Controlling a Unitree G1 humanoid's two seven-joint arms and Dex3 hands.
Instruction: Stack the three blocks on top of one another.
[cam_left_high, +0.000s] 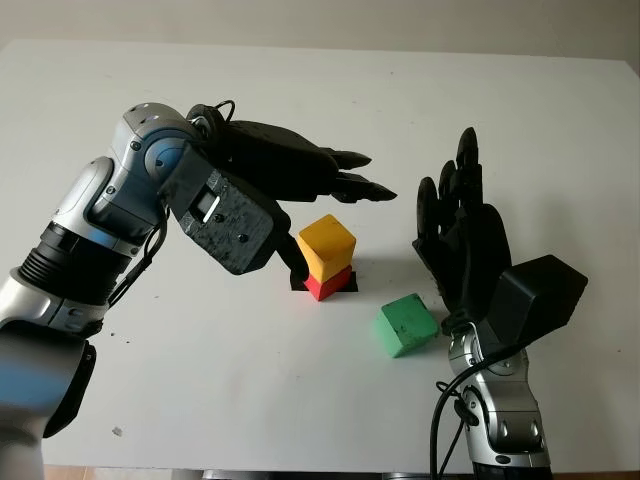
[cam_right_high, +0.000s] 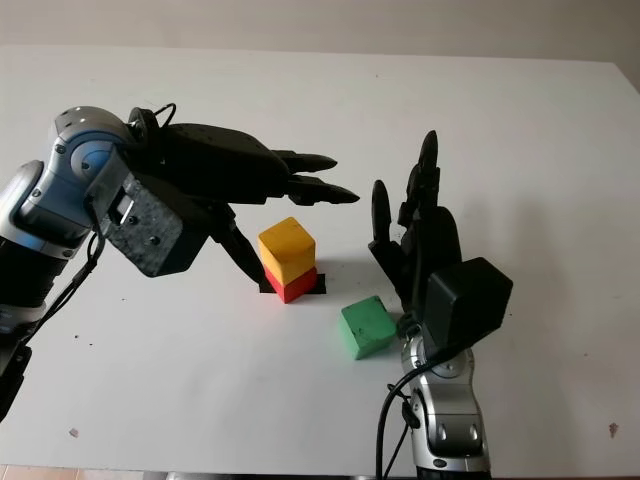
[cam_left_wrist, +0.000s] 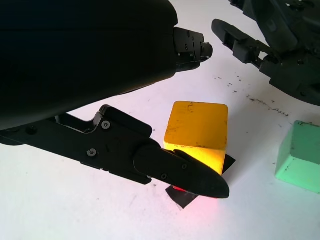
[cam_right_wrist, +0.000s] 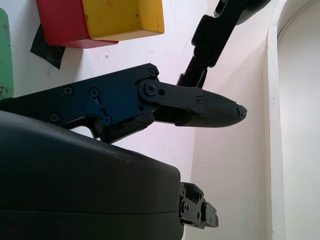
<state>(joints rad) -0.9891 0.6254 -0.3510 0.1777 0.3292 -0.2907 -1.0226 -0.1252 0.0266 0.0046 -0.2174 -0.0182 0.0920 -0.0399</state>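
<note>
My open left hand (cam_left_high: 300, 180) brackets yellow (cam_left_high: 327, 246) on red (cam_left_high: 322, 285) (black tape (cam_left_wrist: 181, 196) beneath); green (cam_left_high: 406, 324) lies beside my open right hand (cam_left_high: 462, 235).

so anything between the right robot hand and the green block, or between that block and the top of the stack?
Nothing visible between the right robot hand, open, and the green block just beside it. But the left robot hand, open, hovers over and beside the yellow block atop the red block, crowding the drop spot.
</note>
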